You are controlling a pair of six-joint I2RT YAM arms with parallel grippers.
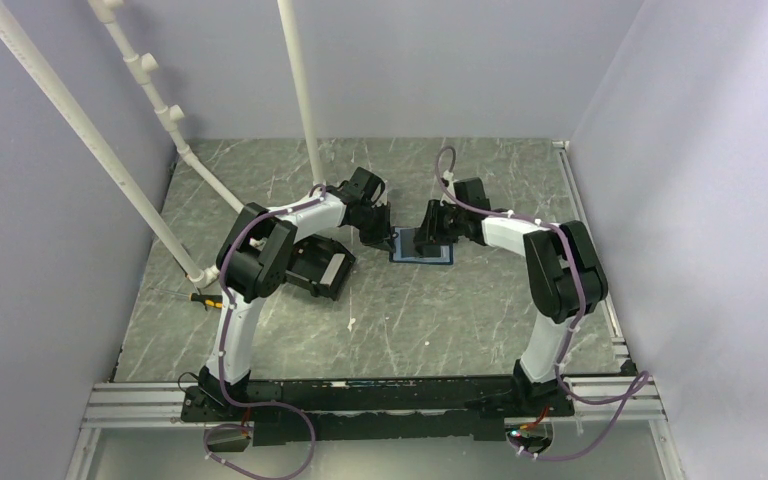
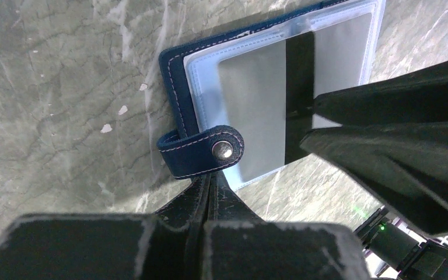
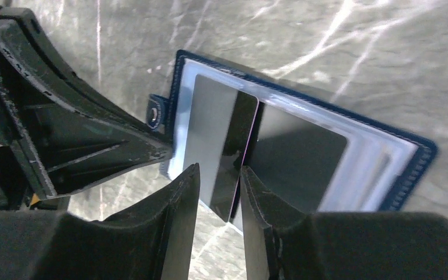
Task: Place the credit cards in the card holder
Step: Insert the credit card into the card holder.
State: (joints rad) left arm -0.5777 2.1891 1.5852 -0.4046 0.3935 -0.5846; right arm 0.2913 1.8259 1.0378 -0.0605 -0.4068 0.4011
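From above, the card holder (image 1: 422,250) lies open on the desk (image 1: 410,330) between the two arms. The left pincer (image 1: 378,238) is at its left edge and the right pincer (image 1: 428,238) is over its middle.

In the left wrist view, the left pincer is closed. Its tips sit against the holder's edge just below the snap tab (image 2: 201,151), apparently pinning it down. A dark credit card (image 2: 254,105) sits at the clear sleeve, with part of it still sticking out.

In the right wrist view, the right pincer's jaws stand apart on either side of the card's near end, not squeezing it. The far end reaches towards the sleeve's fold, but I cannot tell how deep it sits in the pocket.

To do this step well, hold the holder flat with the left tips. Push the card along its width, square to the pocket mouth. A skewed push would likely snag the plastic or drag the holder.
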